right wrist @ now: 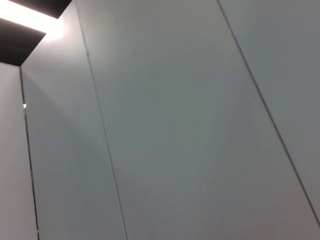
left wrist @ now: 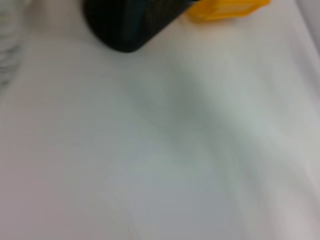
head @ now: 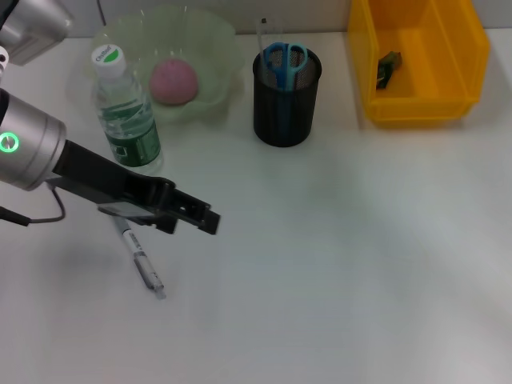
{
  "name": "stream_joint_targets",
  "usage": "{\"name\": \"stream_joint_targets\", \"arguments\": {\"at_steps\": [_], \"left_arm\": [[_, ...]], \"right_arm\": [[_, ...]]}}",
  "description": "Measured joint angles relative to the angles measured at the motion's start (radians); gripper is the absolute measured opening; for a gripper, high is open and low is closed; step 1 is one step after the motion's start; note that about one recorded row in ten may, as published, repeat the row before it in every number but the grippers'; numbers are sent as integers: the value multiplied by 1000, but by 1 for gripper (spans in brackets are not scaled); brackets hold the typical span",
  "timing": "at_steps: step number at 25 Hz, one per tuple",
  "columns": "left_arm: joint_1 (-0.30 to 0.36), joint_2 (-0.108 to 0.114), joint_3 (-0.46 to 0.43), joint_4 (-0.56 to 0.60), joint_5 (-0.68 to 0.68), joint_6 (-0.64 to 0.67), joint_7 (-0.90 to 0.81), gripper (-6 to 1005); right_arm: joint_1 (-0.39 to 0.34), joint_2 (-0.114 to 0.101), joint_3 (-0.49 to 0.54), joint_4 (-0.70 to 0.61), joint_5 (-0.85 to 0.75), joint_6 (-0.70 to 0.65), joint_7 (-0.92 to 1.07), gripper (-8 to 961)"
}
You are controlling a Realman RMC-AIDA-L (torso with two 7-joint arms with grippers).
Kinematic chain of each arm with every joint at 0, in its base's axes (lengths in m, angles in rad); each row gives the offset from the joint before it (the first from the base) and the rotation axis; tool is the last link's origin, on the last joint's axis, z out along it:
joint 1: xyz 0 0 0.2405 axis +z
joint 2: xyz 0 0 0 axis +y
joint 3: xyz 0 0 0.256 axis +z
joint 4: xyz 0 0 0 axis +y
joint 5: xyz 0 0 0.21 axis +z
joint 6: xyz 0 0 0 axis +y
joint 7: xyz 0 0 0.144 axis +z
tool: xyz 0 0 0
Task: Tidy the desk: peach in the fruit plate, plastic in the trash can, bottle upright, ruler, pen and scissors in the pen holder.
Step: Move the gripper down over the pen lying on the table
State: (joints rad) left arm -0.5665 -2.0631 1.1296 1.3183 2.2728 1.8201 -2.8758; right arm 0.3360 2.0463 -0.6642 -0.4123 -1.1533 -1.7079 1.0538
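A pen (head: 141, 260) lies on the white desk, its upper end hidden under my left gripper (head: 204, 219), which hovers well above it. The clear bottle (head: 124, 112) with a green label stands upright behind the arm. A pink peach (head: 173, 81) sits in the pale green fruit plate (head: 216, 48). The black mesh pen holder (head: 285, 108) (left wrist: 125, 25) holds blue-handled scissors (head: 286, 58) and a clear ruler (head: 262, 34). A dark green piece of plastic (head: 388, 68) lies in the yellow bin (head: 416, 108) (left wrist: 225, 7). My right arm is out of view.
The right wrist view shows only grey panels and a light strip. White desk surface (head: 360, 256) stretches in front of the pen holder and the bin.
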Motion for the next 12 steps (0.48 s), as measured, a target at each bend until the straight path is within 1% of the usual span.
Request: {"name": "stream_joint_targets", "arguments": {"at_steps": [1, 5, 6, 7, 9, 10, 12], "left_arm": [[-14, 4, -30, -34, 42, -1, 2, 701], [-38, 9, -70, -76, 170, -16, 9, 696], [-55, 11, -89, -102, 246, -15, 6, 695], [-55, 11, -89, -102, 246, -15, 6, 694], [-80, 9, -107, -154, 309, -5, 2, 692], [-80, 9, -107, -154, 309, -5, 2, 691], [-113, 2, -131, -191, 373, -4, 1, 689]], "right_arm": [[6, 2, 0, 1, -3, 0, -18, 510], [23, 5, -1, 10, -16, 15, -34, 510], [30, 5, -1, 19, -19, 24, -51, 510], [30, 5, -1, 19, -19, 24, -51, 510], [43, 11, -2, 25, -20, 50, -70, 510], [43, 11, -2, 25, -20, 50, -70, 510], [60, 14, -1, 26, -18, 90, -73, 510]]}}
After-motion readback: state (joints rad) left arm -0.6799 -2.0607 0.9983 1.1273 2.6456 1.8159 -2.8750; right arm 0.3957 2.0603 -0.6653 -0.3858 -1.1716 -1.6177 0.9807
